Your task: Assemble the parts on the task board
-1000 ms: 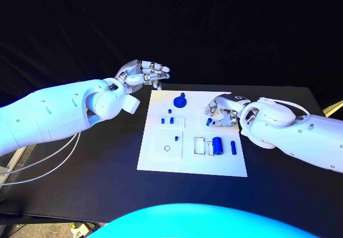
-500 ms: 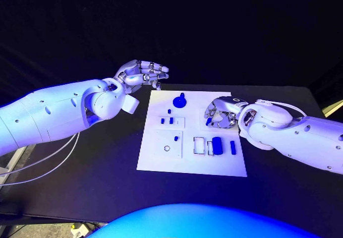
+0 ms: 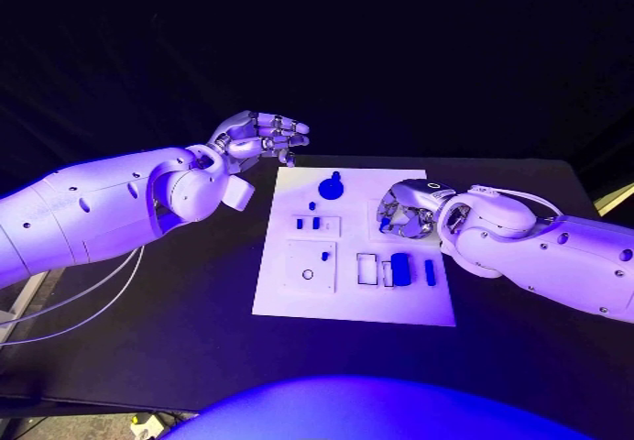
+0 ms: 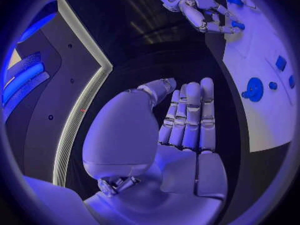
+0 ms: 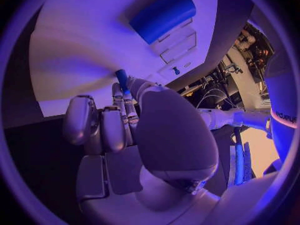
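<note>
Centrally, task board [image 3: 293, 298]: white plate lying flat in the middle of the black table [image 3: 158, 339]. Parts on it: round blue knob [image 3: 332, 188] near the far edge; blue cylinder [image 3: 400, 269] and thin blue bar [image 3: 431, 270] side by side toward the right edge. Small blue peg [image 5: 121, 79]: pinched in the fingertips of the right hand [image 3: 409, 209], over the board's right side. Left hand [image 3: 265, 136]: raised beyond the board's far-left corner, fingers curled inward, holding nothing.
</note>
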You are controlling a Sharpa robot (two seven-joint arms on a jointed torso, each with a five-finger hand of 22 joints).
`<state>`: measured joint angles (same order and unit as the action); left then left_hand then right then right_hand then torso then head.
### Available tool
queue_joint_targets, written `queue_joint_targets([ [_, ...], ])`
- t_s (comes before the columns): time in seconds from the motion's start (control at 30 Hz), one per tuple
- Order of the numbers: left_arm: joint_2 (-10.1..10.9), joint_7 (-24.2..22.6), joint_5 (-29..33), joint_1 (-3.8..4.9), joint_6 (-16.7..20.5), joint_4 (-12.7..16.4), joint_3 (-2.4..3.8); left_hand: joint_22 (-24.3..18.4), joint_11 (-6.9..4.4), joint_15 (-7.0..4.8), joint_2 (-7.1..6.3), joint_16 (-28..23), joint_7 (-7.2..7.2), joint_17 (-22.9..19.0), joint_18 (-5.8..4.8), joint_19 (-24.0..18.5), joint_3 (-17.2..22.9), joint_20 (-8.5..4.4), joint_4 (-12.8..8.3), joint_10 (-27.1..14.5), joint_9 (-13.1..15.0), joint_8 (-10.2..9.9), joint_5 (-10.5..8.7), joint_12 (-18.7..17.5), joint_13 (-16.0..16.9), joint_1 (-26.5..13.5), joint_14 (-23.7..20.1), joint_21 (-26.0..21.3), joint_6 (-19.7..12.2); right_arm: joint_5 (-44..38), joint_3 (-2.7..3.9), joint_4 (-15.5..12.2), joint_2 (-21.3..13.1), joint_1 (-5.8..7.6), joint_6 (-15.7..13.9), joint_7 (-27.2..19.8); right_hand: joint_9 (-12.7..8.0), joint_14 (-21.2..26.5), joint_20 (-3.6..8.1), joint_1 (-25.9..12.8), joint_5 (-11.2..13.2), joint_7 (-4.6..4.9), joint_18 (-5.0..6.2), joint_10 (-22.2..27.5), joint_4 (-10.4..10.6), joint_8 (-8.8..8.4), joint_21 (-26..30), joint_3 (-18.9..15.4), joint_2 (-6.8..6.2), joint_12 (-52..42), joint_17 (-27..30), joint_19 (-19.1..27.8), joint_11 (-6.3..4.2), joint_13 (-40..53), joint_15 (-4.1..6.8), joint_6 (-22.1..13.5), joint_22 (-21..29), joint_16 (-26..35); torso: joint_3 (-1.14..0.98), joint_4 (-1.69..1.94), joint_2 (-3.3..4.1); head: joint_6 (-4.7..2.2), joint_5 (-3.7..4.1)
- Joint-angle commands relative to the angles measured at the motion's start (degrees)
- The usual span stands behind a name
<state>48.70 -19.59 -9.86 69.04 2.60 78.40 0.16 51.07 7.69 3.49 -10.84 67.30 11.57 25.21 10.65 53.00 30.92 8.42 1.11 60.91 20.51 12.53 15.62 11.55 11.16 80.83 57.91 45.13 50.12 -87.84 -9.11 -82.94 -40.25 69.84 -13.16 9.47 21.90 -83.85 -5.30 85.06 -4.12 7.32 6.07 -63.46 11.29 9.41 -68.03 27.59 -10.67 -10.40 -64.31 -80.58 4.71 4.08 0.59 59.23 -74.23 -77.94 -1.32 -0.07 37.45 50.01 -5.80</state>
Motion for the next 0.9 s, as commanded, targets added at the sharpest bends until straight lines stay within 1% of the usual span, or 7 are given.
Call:
queue_joint_targets([
  [0.03, 0.0, 0.0, 0.1, 0.04, -0.2, 0.2, 0.04, -0.5, 0.2, 0.0, 0.66, -0.8, 0.36, -0.6, -0.12, -0.5, -0.6, 0.25, 0.4, -0.9, 0.8, 1.3, -0.14, 0.9, 0.9, -0.6, -0.4, -1.0, -0.9, -0.4, -0.01, -0.1, 0.1, -0.14, -0.6, 0.2, 1.4, -1.5, 0.09, -1.4, 0.4, -0.04, -1.56, -4.3, -0.8, 1.77, -1.7, 3.2, 1.06, -0.2, -0.9, -1.4, -0.83, 0.4, 0.14, 1.1, -1.3, -1.1, 0.04, 0.0, 0.01, -0.01, 0.03],
  [0.23, 0.0, 0.0, 0.1, 0.04, -0.2, 0.1, 0.04, -0.5, 0.2, 0.0, 0.66, -0.8, 0.36, -0.6, -0.12, -0.5, -0.6, 0.25, 0.4, -0.9, 0.8, 1.3, -0.14, 0.9, 0.9, -0.6, -0.4, -1.0, -0.9, -0.8, -0.01, -0.3, 0.0, -0.27, -2.4, 1.3, 3.7, -1.6, 0.85, -3.2, 0.2, -0.8, -1.73, -7.6, -4.5, 4.16, -2.4, 5.5, 1.94, 0.1, -0.9, -1.8, -1.81, 1.4, 0.94, 2.5, -2.1, -1.2, 0.03, 0.06, -0.05, -0.01, 0.12],
  [0.33, 0.0, 0.0, 0.1, 0.04, -0.2, 0.1, 0.04, -0.5, 0.2, 0.0, 0.75, -0.8, 0.36, -0.6, -0.12, -0.5, -0.5, 0.26, 0.5, -1.0, 0.8, 1.3, -0.13, 0.9, 0.9, -0.6, -0.4, -1.1, -0.9, -0.9, -0.01, -0.4, -0.2, -0.29, -3.4, 1.7, 4.9, -1.6, 1.07, -3.9, -0.2, -0.92, -1.81, -8.4, -6.0, 5.09, -2.8, 6.5, 2.3, 0.4, -0.9, -1.9, -2.03, 1.8, 1.16, 2.3, -2.5, -1.2, 0.02, 0.01, -0.04, -0.01, 0.15],
  [0.4, 0.0, 0.0, 0.1, 0.04, -0.2, 0.1, 0.04, -0.5, 0.2, 0.0, 0.78, -0.8, 0.36, -0.6, -0.12, -0.5, -0.5, 0.26, 0.5, -1.0, 0.8, 1.4, -0.12, 0.9, 0.9, -0.6, -0.4, -1.1, -0.9, -0.8, -0.01, -0.6, -0.4, -0.3, -4.1, 2.0, 5.5, -1.6, 1.13, -4.4, -0.3, -0.92, -1.84, -8.6, -6.6, 5.45, -2.9, 7.0, 2.32, 0.6, -0.8, -2.0, -2.07, 2.0, 1.18, 2.1, -2.6, -1.2, 0.03, -0.03, -0.08, -0.01, 0.18],
  [0.5, 0.0, 0.0, 0.1, 0.04, -0.2, 0.0, 0.04, -0.5, 0.2, 0.0, 0.78, -0.8, 0.36, -0.6, -0.12, -0.5, -0.5, 0.26, 0.5, -1.0, 0.8, 1.4, -0.12, 0.9, 0.9, -0.6, -0.4, -1.1, -0.9, -0.5, -0.01, -0.9, -0.8, -0.31, -5.0, 2.1, 6.9, -1.6, 1.2, -6.0, -0.3, -0.94, -1.87, -9.0, -8.1, 6.34, -3.0, 8.3, 2.28, 1.3, -0.8, -2.0, -2.11, 2.4, 1.22, 1.5, -2.9, -1.2, 0.04, -0.03, -0.13, -0.01, 0.31],
  [0.7, -0.1, 0.0, 0.1, 0.04, -0.2, -0.2, 0.04, -0.5, 0.2, 0.0, 0.78, -0.8, 0.36, -0.6, -0.12, -0.5, -0.5, 0.26, 0.5, -1.0, 0.8, 1.4, -0.12, 0.9, 0.9, -0.6, -0.4, -1.1, -0.9, 0.7, 0.06, -2.6, -2.2, -0.12, -7.2, 1.8, 7.3, -1.6, 1.22, -6.4, -0.3, -0.94, -1.91, -9.1, -8.5, 6.57, -3.1, 8.6, 2.27, 1.5, -0.8, -2.1, -2.12, 2.5, 1.23, 1.4, -3.0, -1.2, 0.02, 0.03, -0.12, -0.01, 0.43],
  [0.9, -0.2, 0.0, 0.1, 0.04, -0.2, -0.3, 0.03, -0.5, 0.2, 0.0, 0.78, -0.8, 0.36, -0.6, -0.12, -0.5, -0.5, 0.26, 0.5, -1.0, 0.8, 1.4, -0.12, 0.9, 0.9, -0.6, -0.4, -1.1, -0.9, 1.8, 0.29, -6.3, -4.1, 0.54, -8.8, 1.4, 7.6, -1.7, 1.22, -6.6, -0.2, -0.94, -1.96, -9.2, -8.8, 6.72, -3.3, 8.8, 2.25, 1.7, -0.9, -2.2, -2.12, 2.6, 1.24, 1.3, -3.2, -1.2, 0.06, -0.09, -0.15, -0.01, 0.49],
])
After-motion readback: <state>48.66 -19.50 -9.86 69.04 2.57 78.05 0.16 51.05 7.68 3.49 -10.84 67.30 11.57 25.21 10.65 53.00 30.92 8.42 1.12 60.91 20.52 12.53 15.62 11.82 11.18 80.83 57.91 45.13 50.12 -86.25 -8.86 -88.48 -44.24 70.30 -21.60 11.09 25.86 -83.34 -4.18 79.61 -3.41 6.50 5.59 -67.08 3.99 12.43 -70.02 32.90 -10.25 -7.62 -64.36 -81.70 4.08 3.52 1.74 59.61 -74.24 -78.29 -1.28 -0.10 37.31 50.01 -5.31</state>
